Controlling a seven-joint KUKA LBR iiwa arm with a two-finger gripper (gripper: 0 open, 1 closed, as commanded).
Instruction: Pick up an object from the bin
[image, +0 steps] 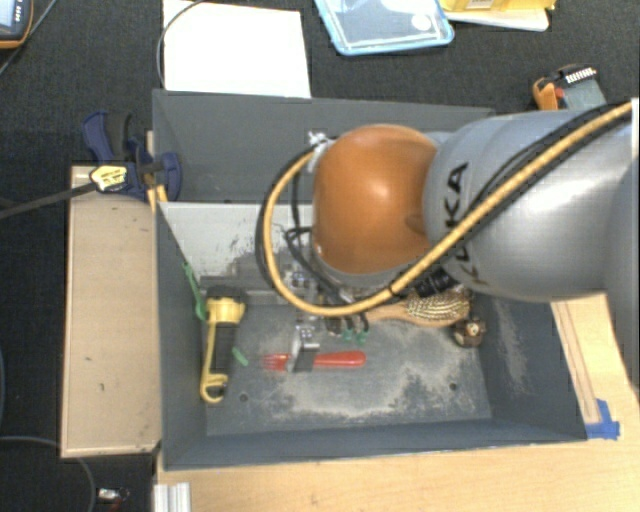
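Where the grey arm (540, 200) crosses the bin (175, 330), its casing reads "KUKA", the only legible marking.

- One red stick (340, 360) lies flat on the bin floor. The gripper (303, 346) sits over its middle and hides that part; whether it is clenched or released cannot be told.
- One yellow-and-black tool (215, 345) lies well left of the red stick.
- One woven tan piece (430, 308) lies up and right of the red stick, partly hidden under the arm.
- One orange cover (370, 195) is above the red stick.
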